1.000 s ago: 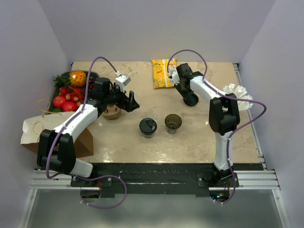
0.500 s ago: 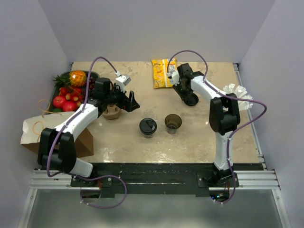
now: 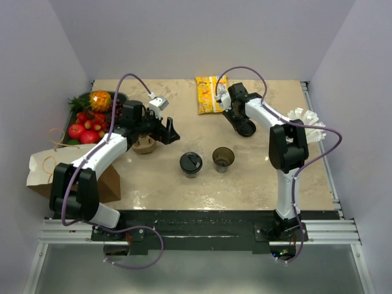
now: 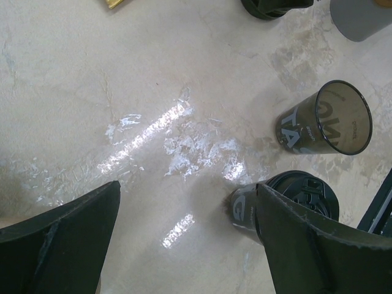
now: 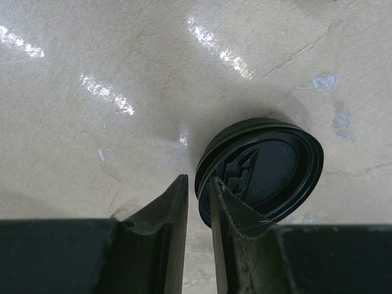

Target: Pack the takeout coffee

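A dark takeout cup with a black lid on it (image 3: 190, 163) stands mid-table, and an uncovered dark cup (image 3: 223, 158) stands just right of it. A loose black lid (image 3: 248, 130) lies farther back. My right gripper (image 3: 239, 121) is down at that lid. In the right wrist view its jaws (image 5: 197, 180) are a narrow gap apart astride the lid's (image 5: 263, 168) left rim, with pale table showing beside the rim. My left gripper (image 3: 166, 131) hangs wide open and empty left of the cups. In its wrist view (image 4: 187, 187) the lidded cup (image 4: 245, 208) sits by the right finger and the uncovered cup (image 4: 324, 119) beyond.
A brown cardboard holder (image 3: 144, 144) sits under the left wrist. A fruit bowl (image 3: 92, 119) and a brown paper bag (image 3: 46, 168) are at the left edge. A yellow snack bag (image 3: 210, 94) lies at the back, and white crumpled paper (image 3: 307, 119) at the right.
The right wrist has edged slightly at the loose lid. Both cups, the lid and the left arm stay where they were.
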### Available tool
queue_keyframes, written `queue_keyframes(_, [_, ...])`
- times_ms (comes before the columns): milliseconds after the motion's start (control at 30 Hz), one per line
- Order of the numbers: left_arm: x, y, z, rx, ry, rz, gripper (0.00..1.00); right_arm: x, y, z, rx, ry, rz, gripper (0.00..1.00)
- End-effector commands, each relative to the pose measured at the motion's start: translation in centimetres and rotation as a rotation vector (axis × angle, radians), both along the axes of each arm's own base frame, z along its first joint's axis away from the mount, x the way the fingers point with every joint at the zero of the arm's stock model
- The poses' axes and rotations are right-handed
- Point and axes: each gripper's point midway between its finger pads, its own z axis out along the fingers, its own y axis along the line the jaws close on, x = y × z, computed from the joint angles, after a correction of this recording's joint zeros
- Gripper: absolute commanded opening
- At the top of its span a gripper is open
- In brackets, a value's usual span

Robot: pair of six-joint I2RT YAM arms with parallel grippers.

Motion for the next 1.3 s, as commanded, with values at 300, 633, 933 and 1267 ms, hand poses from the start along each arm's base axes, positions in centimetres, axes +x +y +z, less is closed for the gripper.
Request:
queue_keyframes(300, [1.0,-0.2,1.0,-0.026,-0.03,-0.001,0.96,0.8,0.2,0.2,0.002,-0.01,-0.01,0.19])
queue_keyframes(633, [0.9,-0.3,0.8,-0.032,-0.021,-0.001,0.96,0.8,0.0,1.0,-0.003,-0.022,-0.014,0.12])
queue_keyframes(933, [0.9,-0.3,0.8,-0.042,-0.022,0.002,0.96,0.8,0.3,3.0,0.038,-0.056,-0.035,0.03])
queue_keyframes(1267, [1.2,-0.5,0.7,-0.051,-0.01,0.0,0.96,1.0,5.5,3.0,0.245,-0.026,-0.185,0.0])
